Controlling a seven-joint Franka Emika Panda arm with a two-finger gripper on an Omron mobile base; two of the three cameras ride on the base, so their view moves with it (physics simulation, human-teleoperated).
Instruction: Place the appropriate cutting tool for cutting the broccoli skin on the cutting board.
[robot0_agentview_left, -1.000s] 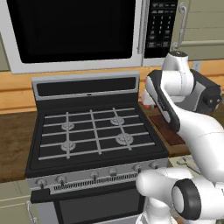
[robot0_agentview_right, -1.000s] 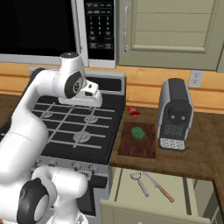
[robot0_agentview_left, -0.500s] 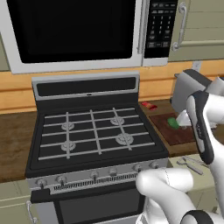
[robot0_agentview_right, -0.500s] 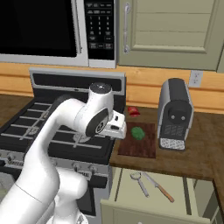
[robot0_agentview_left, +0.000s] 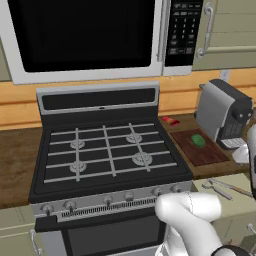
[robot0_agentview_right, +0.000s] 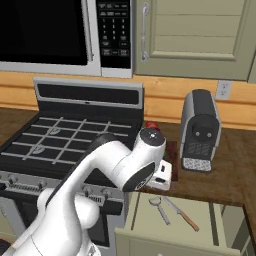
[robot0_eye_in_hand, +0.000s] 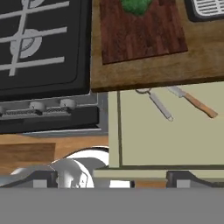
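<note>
Right base view: the hand (robot0_agentview_right: 161, 176) has swung over the open drawer (robot0_agentview_right: 150, 220); grip state unclear.

No lettering, brand or number can be read anywhere in the kitchen. The dark button panel of the silver-framed microwave (robot0_agentview_right: 114, 34) carries rows of pale marks too small and blurred to make out. The grey box-shaped coffee machine (robot0_agentview_right: 200, 131) near the right end of the brown wooden counter (robot0_agentview_right: 235, 170) shows no readable label, and the round silver knobs along the black gas stove's front edge (robot0_agentview_left: 107, 200) bear no legible markings.
</note>
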